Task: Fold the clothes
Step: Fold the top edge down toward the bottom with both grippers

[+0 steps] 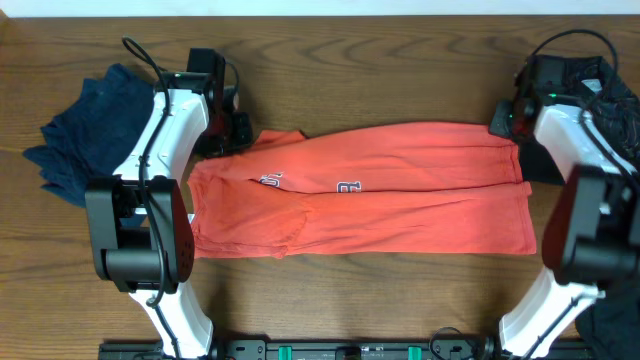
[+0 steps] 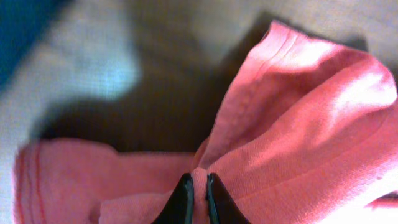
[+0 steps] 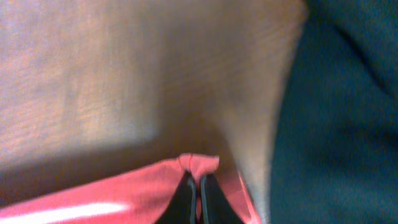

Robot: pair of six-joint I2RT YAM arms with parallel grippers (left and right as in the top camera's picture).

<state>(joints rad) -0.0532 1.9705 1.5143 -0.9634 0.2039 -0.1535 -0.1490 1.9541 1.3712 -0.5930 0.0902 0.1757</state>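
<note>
The T-shirt (image 1: 400, 190) is laid lengthwise across the middle of the table (image 1: 330, 60). A navy garment (image 1: 85, 135) is heaped at the far left and a black garment (image 1: 618, 95) at the far right. The T-shirt's upper corners are pinched by the left gripper (image 2: 198, 190) and the right gripper (image 3: 198, 186), each with fingers narrowly closed on red fabric.

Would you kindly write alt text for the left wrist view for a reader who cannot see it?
The left hand, shut, pinches a fold of the coral-red T-shirt, whose hemmed edges bunch around it. Blurred brown table shows behind.
</note>
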